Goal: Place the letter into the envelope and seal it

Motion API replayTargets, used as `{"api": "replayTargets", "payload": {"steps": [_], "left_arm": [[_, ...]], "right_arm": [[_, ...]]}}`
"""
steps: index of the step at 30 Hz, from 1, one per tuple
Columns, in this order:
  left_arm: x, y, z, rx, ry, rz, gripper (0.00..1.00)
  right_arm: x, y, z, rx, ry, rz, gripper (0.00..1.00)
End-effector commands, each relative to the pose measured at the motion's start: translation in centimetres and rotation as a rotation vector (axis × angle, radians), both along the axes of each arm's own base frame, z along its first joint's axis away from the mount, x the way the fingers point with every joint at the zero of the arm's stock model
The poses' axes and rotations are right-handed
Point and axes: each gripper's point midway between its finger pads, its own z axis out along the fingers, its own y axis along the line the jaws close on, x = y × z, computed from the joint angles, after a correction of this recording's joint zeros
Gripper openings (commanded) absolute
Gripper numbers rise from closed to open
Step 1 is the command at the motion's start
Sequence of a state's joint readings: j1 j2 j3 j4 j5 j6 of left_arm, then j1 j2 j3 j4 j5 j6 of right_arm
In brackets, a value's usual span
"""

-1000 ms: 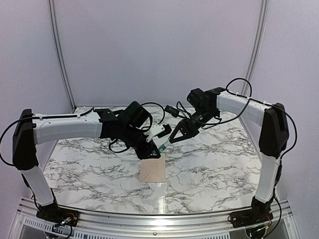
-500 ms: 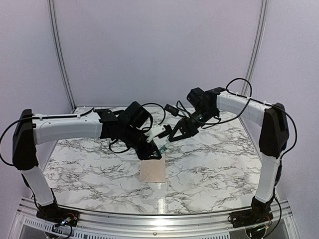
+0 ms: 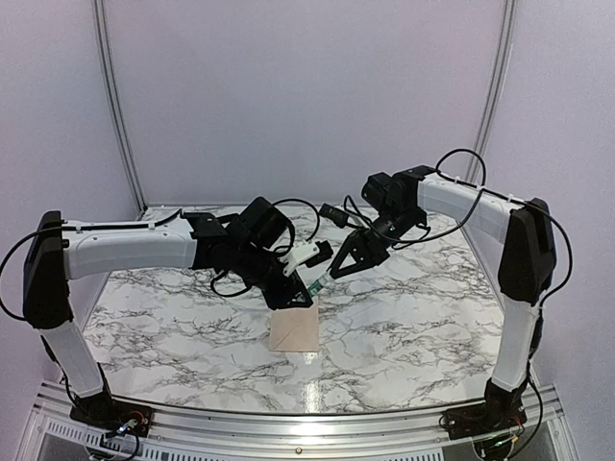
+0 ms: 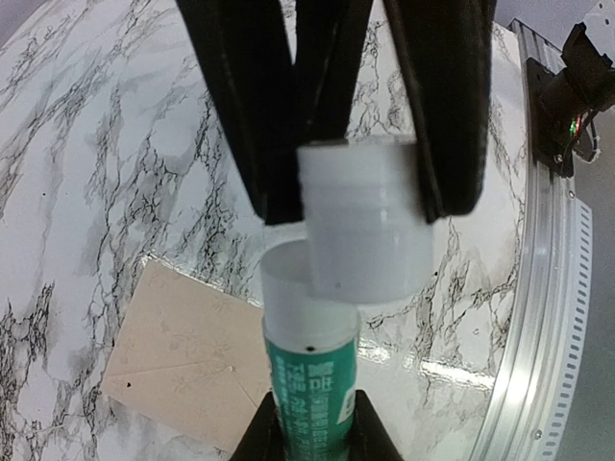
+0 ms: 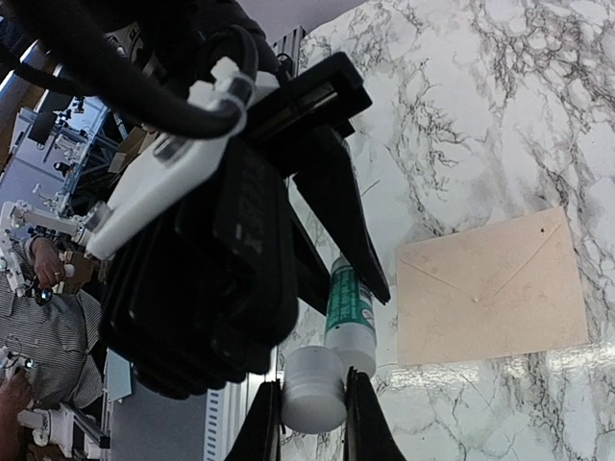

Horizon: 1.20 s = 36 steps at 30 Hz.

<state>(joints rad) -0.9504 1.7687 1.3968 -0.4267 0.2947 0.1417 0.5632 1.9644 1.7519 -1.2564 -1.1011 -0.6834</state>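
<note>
The cream envelope (image 3: 293, 329) lies flat on the marble table (image 3: 413, 317), its V-shaped flap lines facing up (image 5: 490, 288) (image 4: 183, 360). The letter is out of view. Above the envelope's far edge, my left gripper (image 3: 304, 288) (image 4: 312, 437) is shut on a green-labelled glue stick (image 4: 309, 384) (image 5: 348, 305). My right gripper (image 3: 330, 276) (image 5: 313, 408) is shut on the stick's white cap (image 5: 312, 389) (image 4: 370, 230). The cap sits just off the tube's white end, shifted to one side.
The metal rail of the table's near edge (image 4: 553, 317) runs close to the envelope. The two arms meet over the table's middle, with cables (image 3: 288, 206) looping behind them. Marble shows left and right of the envelope.
The right gripper with the cap has shifted slightly to and fro beside the glue stick's end. The left gripper and the envelope have stayed put.
</note>
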Motion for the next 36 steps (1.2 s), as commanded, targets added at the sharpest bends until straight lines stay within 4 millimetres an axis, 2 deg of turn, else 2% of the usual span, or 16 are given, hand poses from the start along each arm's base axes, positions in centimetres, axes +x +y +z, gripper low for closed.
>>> {"api": "replayTargets", "payload": {"steps": [1,6,14,21,26,36], "left_arm": [[0.7,-1.3,3.3,-0.1,-0.072,-0.006,0.05],[0.5,-1.3,3.7,-0.113,-0.065,-0.011,0.05],[-0.1,-1.5,3.4,-0.121,-0.027,-0.027,0.05],[0.1,-1.6,3.3,-0.121,-0.034,-0.023,0.05],[0.3,-1.4,3.4,-0.115,-0.052,-0.018,0.05],[0.3,-1.6,3.8,-0.129,-0.054,-0.021,0.05]], "right_arm": [[-0.7,0.8,0.4,0.019,0.018,0.031,0.08],[0.4,0.9,0.0,-0.019,-0.031,-0.009,0.08],[2.7,0.9,0.1,-0.072,-0.134,-0.087,0.07],[0.9,1.2,1.1,0.011,-0.046,-0.025,0.08],[-0.4,0.6,0.8,0.016,0.007,0.015,0.08],[-0.5,0.5,0.5,0.004,-0.005,0.012,0.08]]}}
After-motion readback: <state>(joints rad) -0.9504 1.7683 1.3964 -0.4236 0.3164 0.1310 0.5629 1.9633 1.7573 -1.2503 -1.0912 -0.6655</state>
